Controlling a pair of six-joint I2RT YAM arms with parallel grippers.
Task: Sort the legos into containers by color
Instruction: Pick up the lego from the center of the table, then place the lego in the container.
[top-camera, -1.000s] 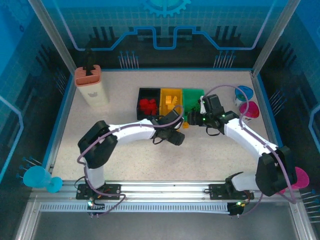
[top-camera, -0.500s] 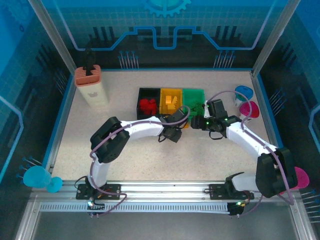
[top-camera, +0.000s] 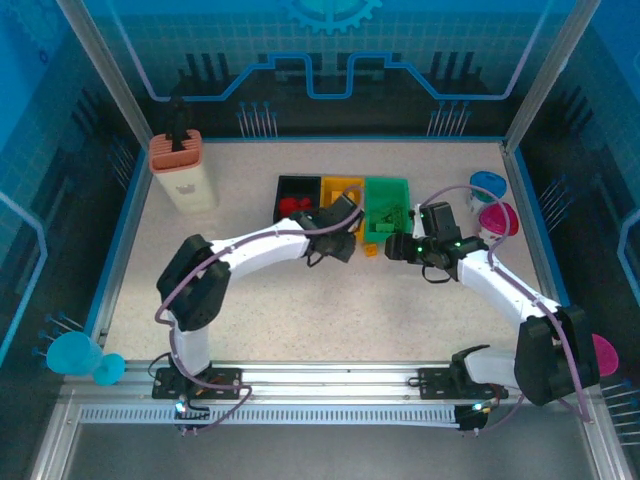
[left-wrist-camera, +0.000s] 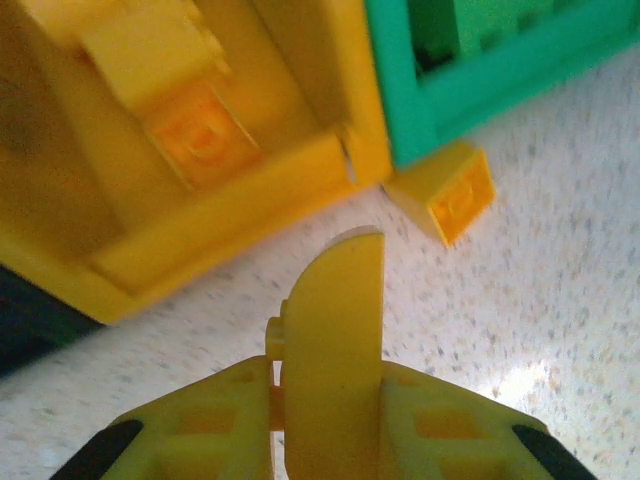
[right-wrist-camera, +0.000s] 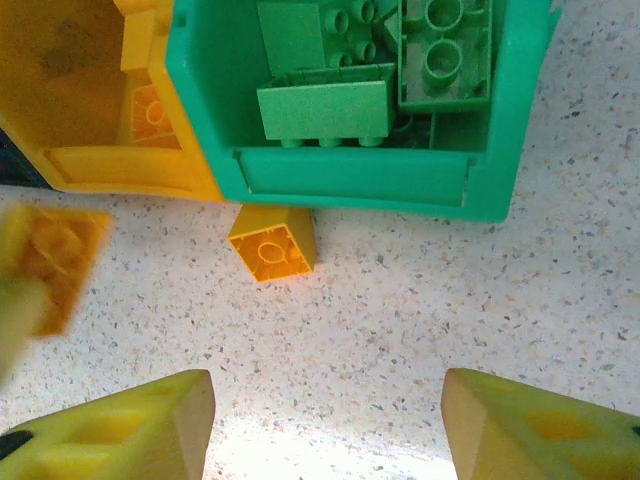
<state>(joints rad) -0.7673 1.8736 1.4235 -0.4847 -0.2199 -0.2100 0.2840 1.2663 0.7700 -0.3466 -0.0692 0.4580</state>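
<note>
Fingers (left-wrist-camera: 335, 330) of the left gripper (top-camera: 336, 233) are closed on a yellow brick just before the yellow bin (left-wrist-camera: 215, 225). Those of the right gripper (right-wrist-camera: 325, 400) stand apart, facing a loose yellow brick (right-wrist-camera: 272, 243) just beside the green bin (right-wrist-camera: 350, 180).

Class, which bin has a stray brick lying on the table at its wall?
The green bin, rightmost of three: a yellow brick lies on the table at its front wall.

blurred yellow brick (right-wrist-camera: 45, 262) cut off at left edge, black bin (top-camera: 297, 182) partly hidden behind left arm (top-camera: 265, 245)
</note>
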